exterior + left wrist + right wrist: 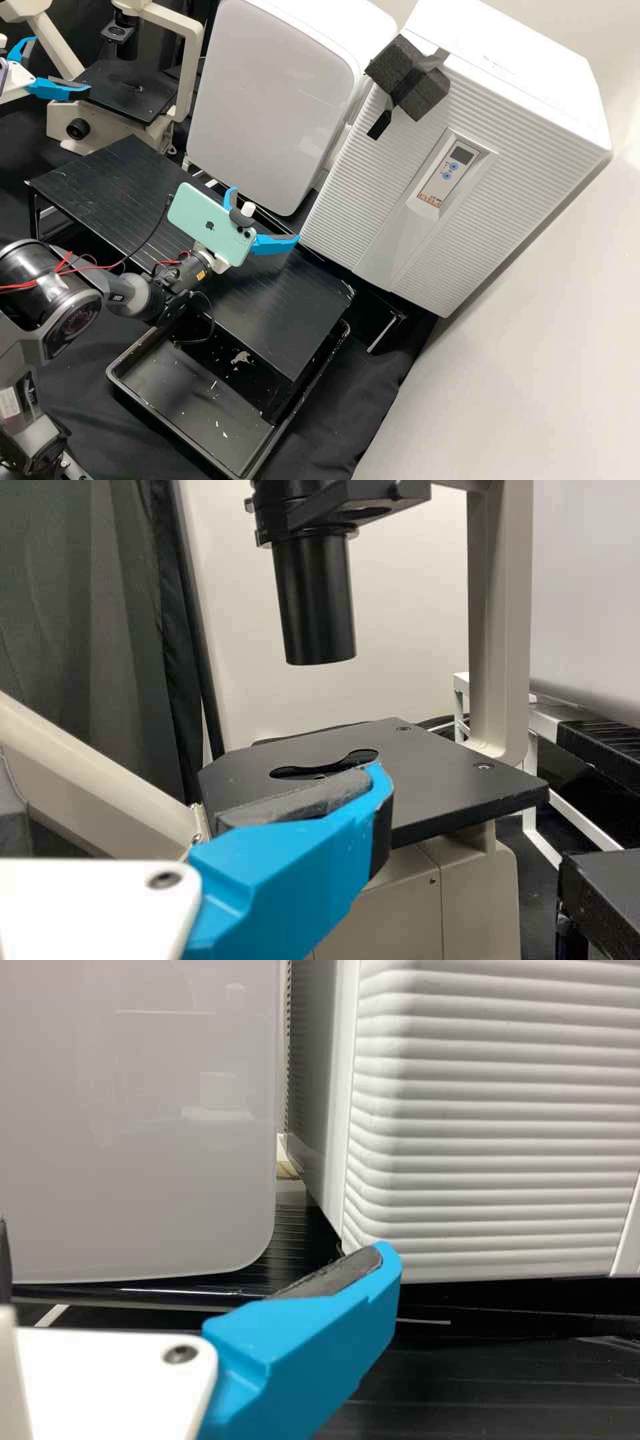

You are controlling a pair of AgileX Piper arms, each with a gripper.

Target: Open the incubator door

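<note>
Incubator door (353, 200): shut, upright, ribs running crosswise; its lower corner lies just beyond my right jaws.
Right gripper (265, 215): nearer the door, jaws spread, holding nothing; contact I can't tell.
Left gripper (61, 63): jaws apart, empty, beside the microscope (123, 87).
High view: foam block (408, 77) at the door's upper corner, probably my pull point.
Right wrist view: gap beside the white cabinet (140, 1140).

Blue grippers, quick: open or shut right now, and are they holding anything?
Left gripper, by the microscope: open, jaws apart, holding nothing.
Right gripper: open, jaws apart, holding nothing.
</note>
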